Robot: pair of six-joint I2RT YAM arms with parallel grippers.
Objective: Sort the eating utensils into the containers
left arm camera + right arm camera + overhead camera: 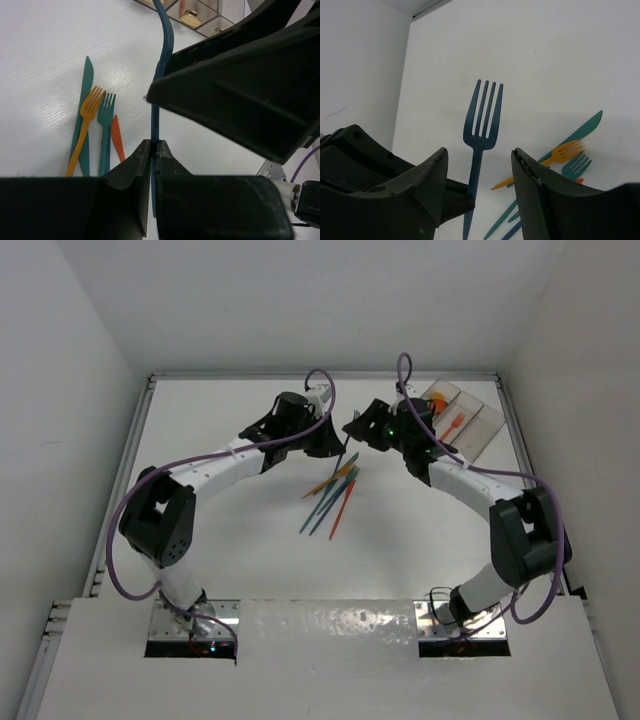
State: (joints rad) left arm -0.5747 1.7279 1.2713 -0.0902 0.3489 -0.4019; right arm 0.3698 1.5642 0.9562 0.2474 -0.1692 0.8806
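My left gripper [155, 143] is shut on the handle of a dark blue fork [163, 45] and holds it above the table. In the right wrist view the fork [483, 117] stands tines up between the spread fingers of my right gripper [479, 152], which is open and not touching it. In the top view the two grippers meet at mid-table, left [336, 443] and right [357, 426]. Several utensils [335, 495] lie in a loose pile below them: a teal knife [85, 95], an orange fork [90, 107], a teal fork [105, 112]. The containers [482, 428] sit at the back right.
One bin holds an orange utensil [455, 421]. White walls enclose the table on the left, back and right. The right gripper's finger [240, 85] fills the upper right of the left wrist view. Purple cables loop over both arms.
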